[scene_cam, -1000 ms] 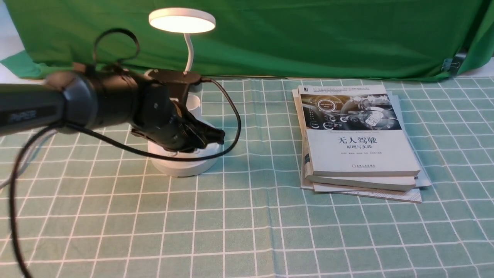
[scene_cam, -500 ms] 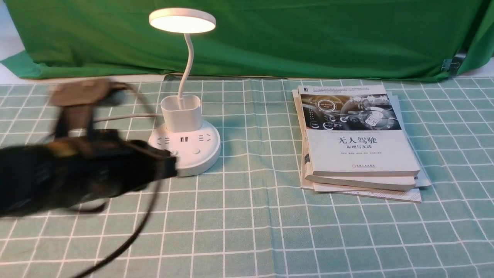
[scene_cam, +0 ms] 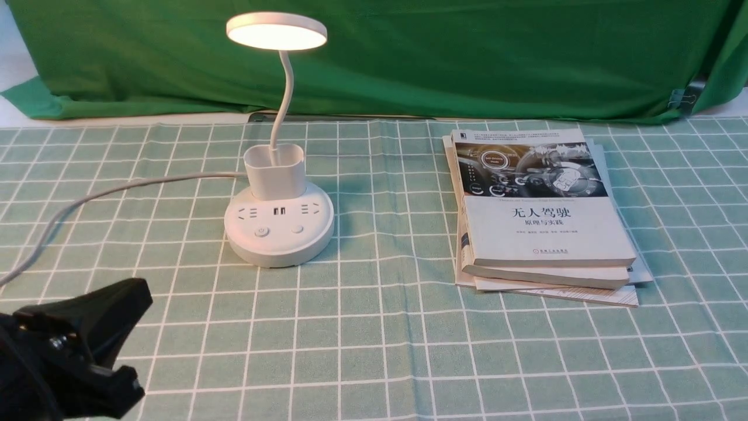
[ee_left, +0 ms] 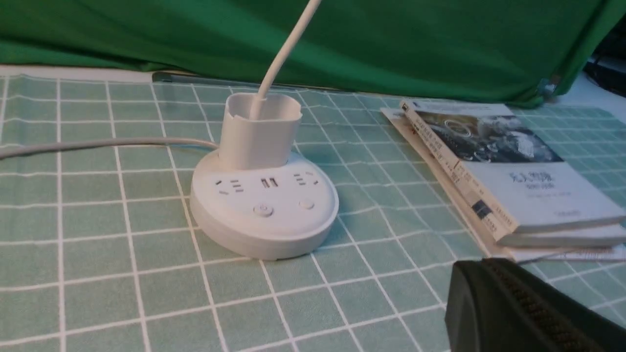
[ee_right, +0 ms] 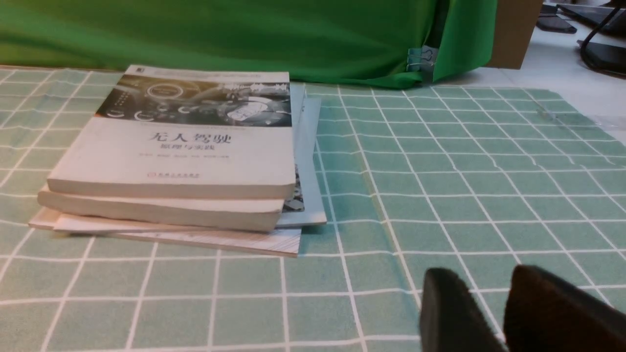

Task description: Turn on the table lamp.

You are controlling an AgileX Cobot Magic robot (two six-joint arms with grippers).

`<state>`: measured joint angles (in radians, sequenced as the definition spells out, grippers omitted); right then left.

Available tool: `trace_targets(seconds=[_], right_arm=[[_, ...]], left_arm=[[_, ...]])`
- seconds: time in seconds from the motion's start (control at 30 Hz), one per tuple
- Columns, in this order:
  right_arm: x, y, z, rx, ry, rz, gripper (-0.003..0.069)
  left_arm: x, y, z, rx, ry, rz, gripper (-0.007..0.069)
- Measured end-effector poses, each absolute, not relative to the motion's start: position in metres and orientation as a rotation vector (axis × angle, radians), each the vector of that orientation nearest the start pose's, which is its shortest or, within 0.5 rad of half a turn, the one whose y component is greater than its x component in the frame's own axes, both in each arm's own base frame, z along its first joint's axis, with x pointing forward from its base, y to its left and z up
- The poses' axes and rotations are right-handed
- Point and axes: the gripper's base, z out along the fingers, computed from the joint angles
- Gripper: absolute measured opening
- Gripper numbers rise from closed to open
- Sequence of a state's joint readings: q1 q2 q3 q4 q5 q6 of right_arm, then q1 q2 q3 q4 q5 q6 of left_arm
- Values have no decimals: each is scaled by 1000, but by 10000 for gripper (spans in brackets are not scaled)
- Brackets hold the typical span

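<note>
On my feed the table lamp [scene_cam: 279,225] is lit — it stands at the left of the checked cloth [scene_cam: 374,327], near the green curtain [scene_cam: 374,58]. My left pincer [scene_cam: 143,333] hangs well apart from it; its fingers are pressed together.

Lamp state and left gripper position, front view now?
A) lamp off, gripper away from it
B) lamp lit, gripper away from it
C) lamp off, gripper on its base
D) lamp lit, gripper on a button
B: the lamp's head glows, and the left gripper is clear of the base, with cloth showing between them.
</note>
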<state>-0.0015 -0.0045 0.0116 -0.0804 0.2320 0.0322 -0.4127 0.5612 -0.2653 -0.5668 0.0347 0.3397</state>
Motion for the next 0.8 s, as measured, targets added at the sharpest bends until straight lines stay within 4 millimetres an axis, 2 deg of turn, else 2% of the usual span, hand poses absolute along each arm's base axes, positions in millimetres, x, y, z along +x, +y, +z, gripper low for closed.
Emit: trace_targets(seconds=[0.07, 0.17, 0.43, 0.5, 0.63, 0.7, 0.8], right_arm=[[56, -2, 189, -25, 1722, -51, 241], [56, -2, 189, -25, 1722, -51, 241], [56, -2, 188, -25, 1723, -51, 241], [56, -2, 188, -25, 1723, -51, 241], [56, -2, 188, -25, 1723, -51, 241], [56, -2, 189, -25, 1722, -51, 241], [56, -2, 189, -25, 1722, -51, 241]], left_arm=[[107, -47, 250, 289, 1808, -369, 1], [104, -43, 247, 297, 1782, -322, 1], [72, -10, 217, 119, 1506, -111, 1], [65, -7, 215, 83, 1491, -92, 1], [58, -4, 200, 27, 1626, -79, 1], [55, -4, 187, 31, 1753, -62, 1], [55, -4, 185, 33, 1779, -57, 1]])
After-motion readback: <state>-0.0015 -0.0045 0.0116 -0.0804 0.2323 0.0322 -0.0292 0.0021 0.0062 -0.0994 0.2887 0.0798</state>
